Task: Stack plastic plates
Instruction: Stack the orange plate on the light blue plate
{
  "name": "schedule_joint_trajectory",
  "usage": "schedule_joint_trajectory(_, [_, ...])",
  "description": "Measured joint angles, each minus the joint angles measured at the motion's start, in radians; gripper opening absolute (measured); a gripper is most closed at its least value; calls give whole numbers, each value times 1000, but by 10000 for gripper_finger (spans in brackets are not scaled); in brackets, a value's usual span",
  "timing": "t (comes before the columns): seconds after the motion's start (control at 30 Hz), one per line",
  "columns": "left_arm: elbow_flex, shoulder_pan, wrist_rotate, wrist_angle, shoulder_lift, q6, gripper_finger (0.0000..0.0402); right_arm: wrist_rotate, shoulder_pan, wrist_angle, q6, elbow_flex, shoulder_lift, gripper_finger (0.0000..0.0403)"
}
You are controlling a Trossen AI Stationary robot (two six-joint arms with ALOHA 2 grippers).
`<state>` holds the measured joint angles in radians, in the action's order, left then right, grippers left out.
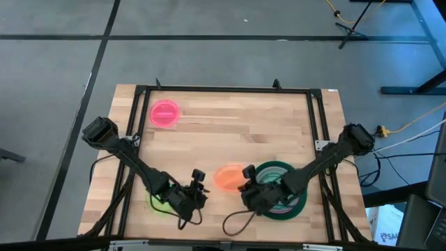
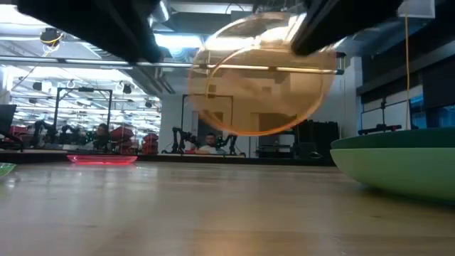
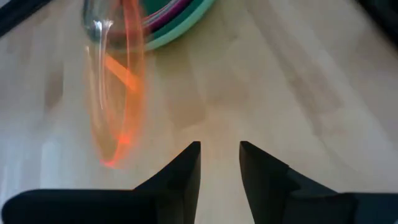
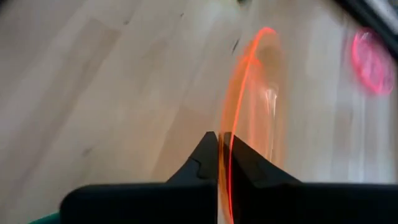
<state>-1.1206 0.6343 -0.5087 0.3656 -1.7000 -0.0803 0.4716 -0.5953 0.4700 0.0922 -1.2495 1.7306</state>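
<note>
High view: orange plate (image 1: 226, 177) is gripped by the right tool (image 1: 246, 187), just left of the green stack (image 1: 293, 199). Pink plate (image 1: 165, 113) lies at the desk's (image 1: 237, 132) far left; yellow-green plate (image 1: 157, 204) partly hidden under the left arm.
Low view: orange plate (image 2: 261, 75) is held off the desk, tilted.
Left wrist: left tool (image 3: 219, 171) is released, nothing held.
Right wrist: fingers (image 4: 205, 163) are clamped on the orange plate's rim.

Both your arms reach in over the desk from its left and right sides.
Your left gripper (image 3: 219, 163) waits with jaws parted; your right gripper (image 4: 219, 152) has its jaws pinched on the orange plate (image 1: 228, 177).
</note>
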Motion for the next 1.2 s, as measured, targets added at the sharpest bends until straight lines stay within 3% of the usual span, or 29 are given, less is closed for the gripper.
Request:
schedule_joint_trajectory(0.27, [0, 38, -32, 6, 16, -22, 106, 8, -133, 462, -413, -180, -1, 4])
schedule_joint_trajectory(0.43, [0, 38, -31, 5, 16, -25, 106, -98, -203, 659, -713, -186, -2, 5])
schedule_joint_trajectory(0.67, [0, 36, -32, 3, 15, -26, 106, -172, -251, 699, -887, -128, 0, 5])
schedule_joint_trajectory(0.93, [0, 31, -33, 0, 15, -26, 106, -151, -235, 642, -978, -70, -1, 11])
schedule_joint_trajectory(1.03, [0, 31, -33, -1, 14, -26, 106, -158, -234, 604, -993, -47, 0, 41])
schedule_joint_trajectory(1.2, [0, 30, -37, -1, 14, -26, 106, -183, -234, 571, -1002, -45, 0, 126])
